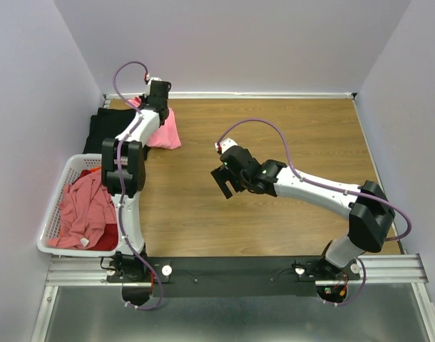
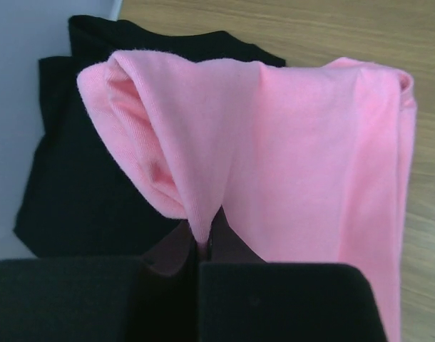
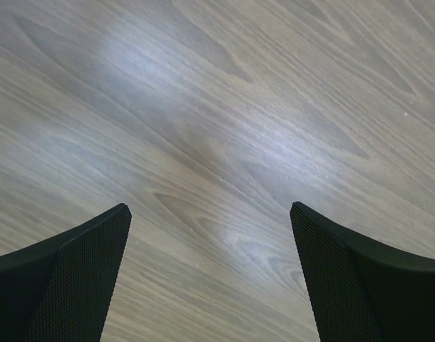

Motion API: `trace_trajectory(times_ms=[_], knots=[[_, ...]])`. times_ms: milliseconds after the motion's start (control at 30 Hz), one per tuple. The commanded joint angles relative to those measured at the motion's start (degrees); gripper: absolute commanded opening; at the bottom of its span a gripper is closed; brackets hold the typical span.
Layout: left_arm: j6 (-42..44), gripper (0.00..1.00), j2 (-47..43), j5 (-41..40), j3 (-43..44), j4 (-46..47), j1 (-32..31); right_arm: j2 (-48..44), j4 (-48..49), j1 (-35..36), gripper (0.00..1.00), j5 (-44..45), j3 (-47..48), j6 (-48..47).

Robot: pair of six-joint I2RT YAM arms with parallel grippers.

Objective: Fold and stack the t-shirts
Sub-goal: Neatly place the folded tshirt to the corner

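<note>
A folded salmon-pink t-shirt (image 1: 167,132) (image 2: 296,164) lies at the back left of the wooden table, partly over a black t-shirt (image 1: 105,128) (image 2: 82,178) by the left wall. My left gripper (image 1: 159,107) (image 2: 202,239) is shut on a pinched ridge of the pink cloth, which rises into a small peak between the fingers. Out over the middle of the table, my right gripper (image 1: 224,182) (image 3: 210,214) stands wide open above bare wood, holding nothing. More salmon and red t-shirts (image 1: 82,210) lie crumpled in the basket.
A white slatted basket (image 1: 55,214) sits at the left edge beside the left arm's base. Walls close in the table on the left, back and right. Bare wood (image 1: 296,135) stretches over the centre and right.
</note>
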Motion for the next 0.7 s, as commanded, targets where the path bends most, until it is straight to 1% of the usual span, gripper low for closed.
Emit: trace_trajectory(times_ms=[0,67,167,267,500,567,667], knots=[[10.97,0.00,1.96,-8.88,2.35,0.41,0.23,-0.74,-4.29,0.15,1.00,1.91,-0.44,-0.26],[14.04,0.00,1.96,-10.20,2.17,1.81,0.67,-0.30,-5.25,0.23,1.00,1.82,-0.09,-0.70],[16.16,0.00,2.31,-11.78,3.14,1.47,2.25,1.02,-6.13,0.23,1.00,1.38,0.97,-1.40],[18.44,0.00,1.17,-10.39,3.75,1.90,4.09,2.25,-6.66,0.23,1.00,1.29,2.20,-1.84],[19.95,0.00,-1.38,-9.41,3.93,2.70,6.92,4.80,-7.98,0.23,1.00,0.94,5.01,-2.72],[20.12,0.00,-0.95,-9.15,2.97,3.13,9.45,5.33,-8.33,0.23,1.00,0.94,5.45,-2.99],[20.74,0.00,0.20,-9.50,2.35,4.89,10.95,6.21,-8.77,0.23,1.00,0.77,6.07,-3.16]])
